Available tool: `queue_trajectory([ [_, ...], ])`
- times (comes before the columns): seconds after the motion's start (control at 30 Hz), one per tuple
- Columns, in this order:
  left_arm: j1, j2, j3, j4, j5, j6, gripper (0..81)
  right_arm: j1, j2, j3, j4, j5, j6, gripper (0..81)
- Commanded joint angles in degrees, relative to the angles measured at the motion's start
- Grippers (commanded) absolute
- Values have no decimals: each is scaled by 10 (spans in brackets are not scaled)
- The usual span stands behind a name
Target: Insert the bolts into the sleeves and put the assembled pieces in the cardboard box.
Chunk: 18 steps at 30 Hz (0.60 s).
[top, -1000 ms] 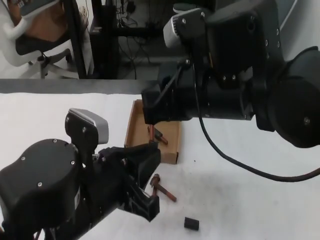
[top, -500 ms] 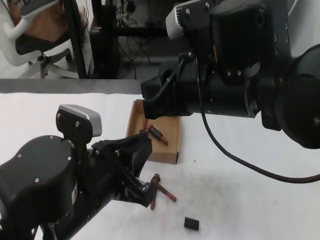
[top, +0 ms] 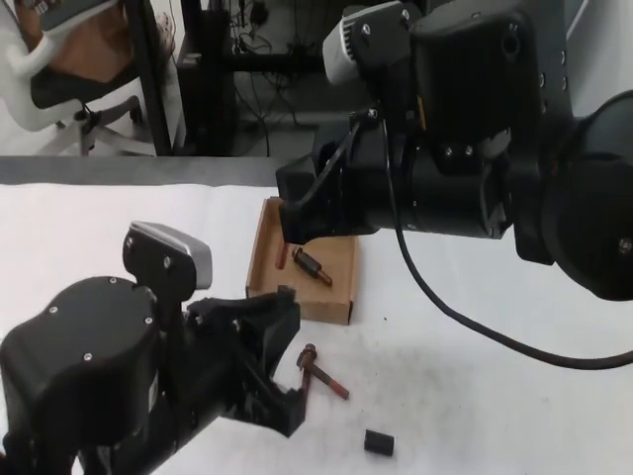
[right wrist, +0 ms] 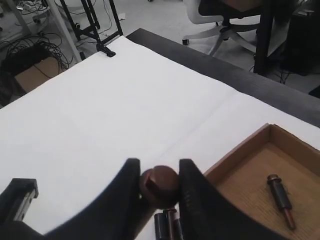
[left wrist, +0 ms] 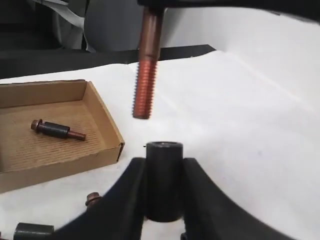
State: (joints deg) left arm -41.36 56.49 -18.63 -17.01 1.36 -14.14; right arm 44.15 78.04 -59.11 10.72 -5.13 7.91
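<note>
Pinching a copper threaded bolt (left wrist: 146, 65), right fingers (right wrist: 192, 194); left fingers (left wrist: 127, 192) tight around black sleeve (left wrist: 164, 182).

Open cloth (top: 495, 396) right of the cardboard box (top: 302, 307); its front and left are crowded.
In front of the box lie two loose bolts (top: 321, 376) and a loose sleeve (top: 378, 442). Just off one corner of the box, the left gripper (left wrist: 164, 170) grips a held sleeve (left wrist: 164, 190) under the right gripper's (right wrist: 159, 172) hanging bolt (left wrist: 145, 75), with a small gap between them. The right arm (top: 445, 188) overhangs the box's far side.
</note>
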Motion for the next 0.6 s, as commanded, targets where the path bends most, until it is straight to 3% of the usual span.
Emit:
queue_trajectory([
  [0.0, 1, 1, -2, 5, -3, 18, 18, 2, -10, -2, -12, 0, -6, 6],
  [0.57, 1, 1, -2, -58, -30, 18, 18, 2, -10, -2, 15, -9, -6, 6],
])
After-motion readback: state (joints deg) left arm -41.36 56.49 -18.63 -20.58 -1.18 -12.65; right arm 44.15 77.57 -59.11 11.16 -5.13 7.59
